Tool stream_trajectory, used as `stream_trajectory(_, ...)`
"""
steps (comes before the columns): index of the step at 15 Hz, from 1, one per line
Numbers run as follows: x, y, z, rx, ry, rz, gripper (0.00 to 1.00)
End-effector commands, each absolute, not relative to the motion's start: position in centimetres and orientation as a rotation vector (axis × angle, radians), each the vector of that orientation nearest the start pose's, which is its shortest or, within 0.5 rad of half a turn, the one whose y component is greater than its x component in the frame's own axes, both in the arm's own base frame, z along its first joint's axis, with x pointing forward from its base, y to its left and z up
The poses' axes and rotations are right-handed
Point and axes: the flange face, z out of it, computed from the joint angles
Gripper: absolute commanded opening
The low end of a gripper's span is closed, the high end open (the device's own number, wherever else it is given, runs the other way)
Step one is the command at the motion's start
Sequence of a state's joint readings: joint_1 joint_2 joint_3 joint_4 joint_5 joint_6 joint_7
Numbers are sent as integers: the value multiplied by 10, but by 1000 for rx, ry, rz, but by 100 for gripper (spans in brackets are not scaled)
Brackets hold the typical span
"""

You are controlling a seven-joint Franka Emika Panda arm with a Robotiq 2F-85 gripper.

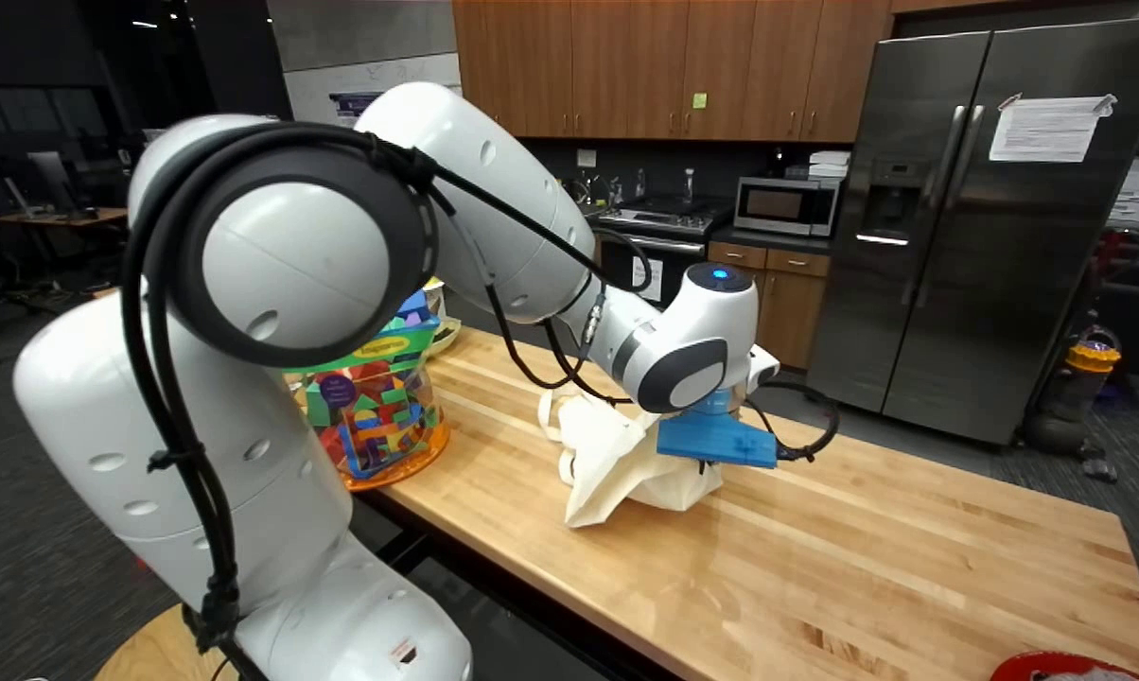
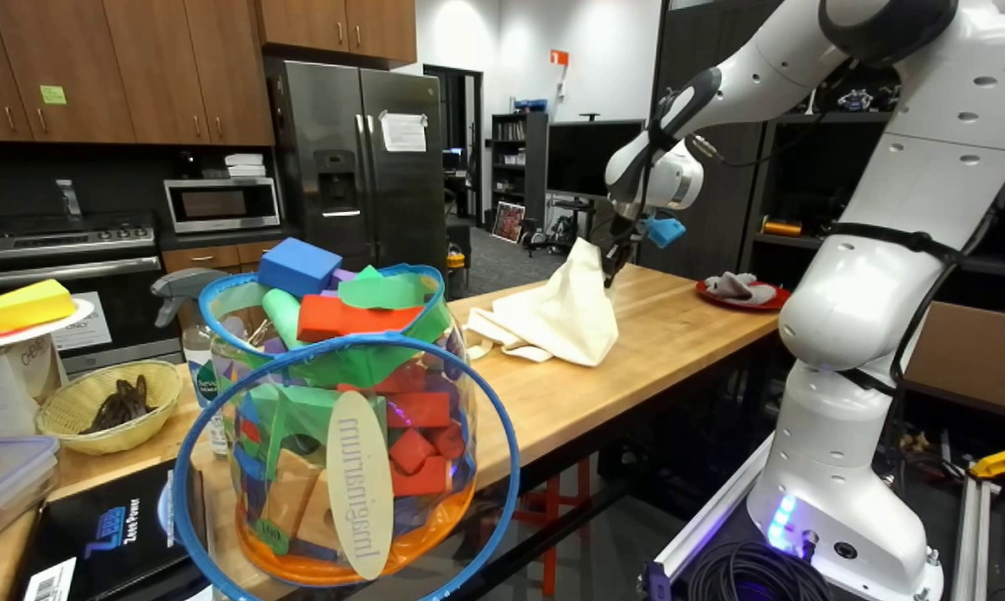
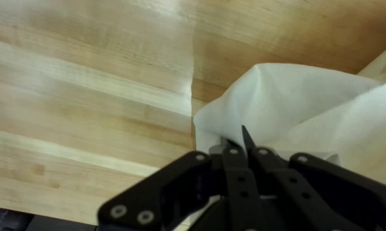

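A cream cloth bag [image 1: 617, 454] with strap loops lies crumpled on the wooden table. In an exterior view, one part of the bag [image 2: 565, 309] stands up in a peak beside the gripper, while the rest lies flat on the table. My gripper [image 2: 611, 271] points down at this raised part. In the wrist view, the gripper [image 3: 242, 142] is shut on a fold of the bag [image 3: 286, 102]. The fold passes between the two black fingers and partly covers the left fingertip. A blue piece [image 1: 716, 437] on the wrist hides most of the fingers in an exterior view.
A clear container of coloured blocks [image 2: 419, 409] stands at one end of the wooden table [image 1: 863, 530]. Near it are a wicker basket [image 2: 156, 376], a spray bottle [image 2: 198, 342] and a black box [image 2: 110, 526]. A red plate [image 2: 770, 302] with a grey cloth [image 2: 736, 288] lies at the far end.
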State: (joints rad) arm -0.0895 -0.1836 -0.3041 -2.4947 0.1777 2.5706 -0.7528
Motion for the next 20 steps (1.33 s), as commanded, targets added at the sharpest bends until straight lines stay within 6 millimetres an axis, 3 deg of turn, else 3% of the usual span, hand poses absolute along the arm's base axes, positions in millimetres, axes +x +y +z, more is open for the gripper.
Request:
stream_trajectory(1, 427, -226, 365, -3057, -289, -467, 1)
stream_trajectory(6, 411, -268, 350, -3036, -227, -467, 1)
stream_trajectory(11, 398, -299, 349, -3058, -188, -452, 1)
stream_trajectory(17, 381, -336, 364, -3128, -114, -417, 1)
stream_trajectory(20, 386, -357, 386, -3179, -102, -445, 1)
